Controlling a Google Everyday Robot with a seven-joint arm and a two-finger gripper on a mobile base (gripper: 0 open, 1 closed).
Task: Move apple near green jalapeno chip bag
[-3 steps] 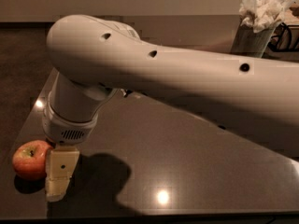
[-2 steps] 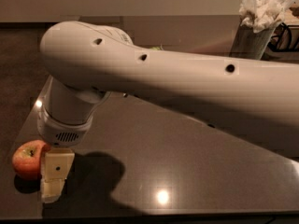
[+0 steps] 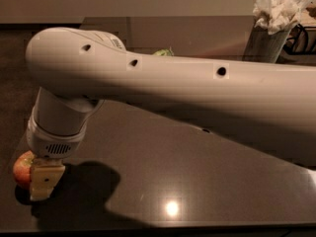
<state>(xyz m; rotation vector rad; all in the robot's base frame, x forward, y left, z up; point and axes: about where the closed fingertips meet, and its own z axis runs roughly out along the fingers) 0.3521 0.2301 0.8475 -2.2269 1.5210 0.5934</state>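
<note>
Stretching in from the right edge of the desk [image 3: 207, 172], the white arm [image 3: 197, 88] crosses nearly the whole view and bends down at its left end into a round wrist [image 3: 57, 132] with a vent grille. Below the wrist the gripper [image 3: 44, 180] hangs at the desk's front left corner, its pale tip down at the dark surface. The apple [image 3: 21, 168] sits at that same corner, right against the gripper's left side and partly hidden behind it; only its red and yellow-green left part shows. Whether the gripper is clamped on the apple or merely beside it cannot be told. The bag [image 3: 163, 52] is well apart from the apple, toward the back edge, and only a small green scrap of it peeks over the arm. At the back right corner stands a holder [image 3: 266, 46] stuffed with crumpled white tissues [image 3: 279, 9], with a black wire rack [image 3: 302, 38] just beside it. The arm's shadow [image 3: 86, 186] lies on the desk right of the gripper, and a small bright glare [image 3: 172, 208] shines near the front edge.
</note>
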